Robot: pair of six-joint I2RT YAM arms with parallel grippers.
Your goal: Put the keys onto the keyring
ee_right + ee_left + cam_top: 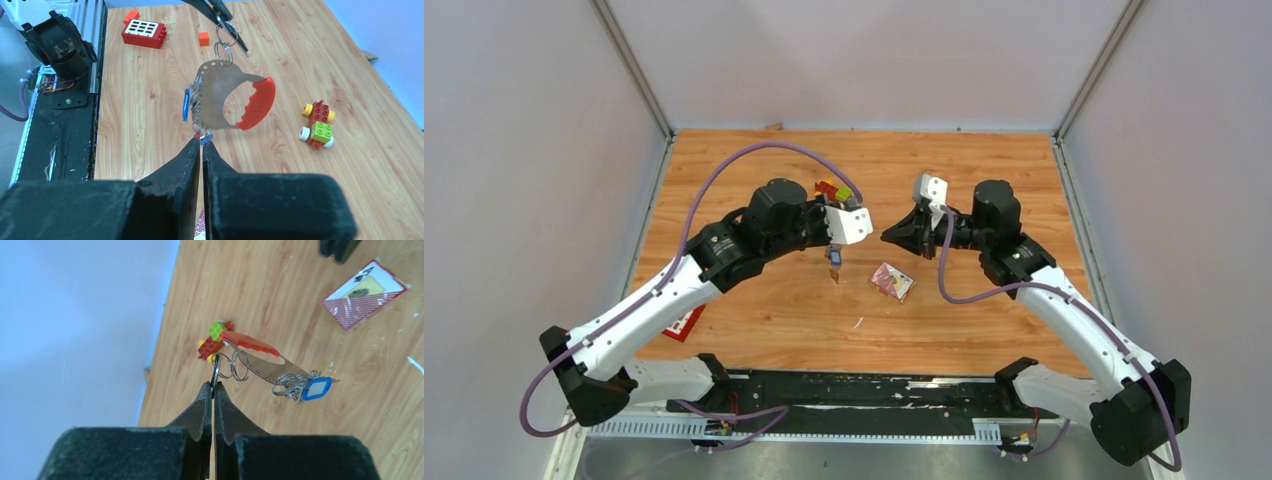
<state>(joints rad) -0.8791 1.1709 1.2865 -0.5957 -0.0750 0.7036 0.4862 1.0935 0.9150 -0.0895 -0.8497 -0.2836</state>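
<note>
Red brick (144, 32) on the near-left bench (774, 310), with two small orange cubes (203, 38) (131, 15) close by. They look like clutter, with no part in the job.

Left tool (214, 388): fingers pressed together, pinching a thin black piece at the top of the keyring (215, 85). Black key head or tab, cannot tell. The keyring hangs in the air below it, above mid-bench and clear of the wood. Likely reason: lifted like this, the wire loops sit open to the other arm and the load dangles out of the way.

Grey fob (272, 369) with a red grip swings beneath the loops. The keys (292, 386) bunch at the low end of the grey fob, one with a blue head (316, 388). A speck of red shows under the bunch.

Toy car (316, 125) lies just beyond the keyring on the far side. Pink packet (892, 281) lies near and right of it.

Right tool (201, 147): fingers pressed together, nothing visibly held, tips aimed left at the hanging bunch but apart from it. Probably lined up to steady or thread.

Counts:
- keyring: one
- fob: one
- wire loops: at least two
- keys: one blue-headed for sure, the rest too tangled to count
- car: one
- packet: one
- brick: one
- cubes: two
</note>
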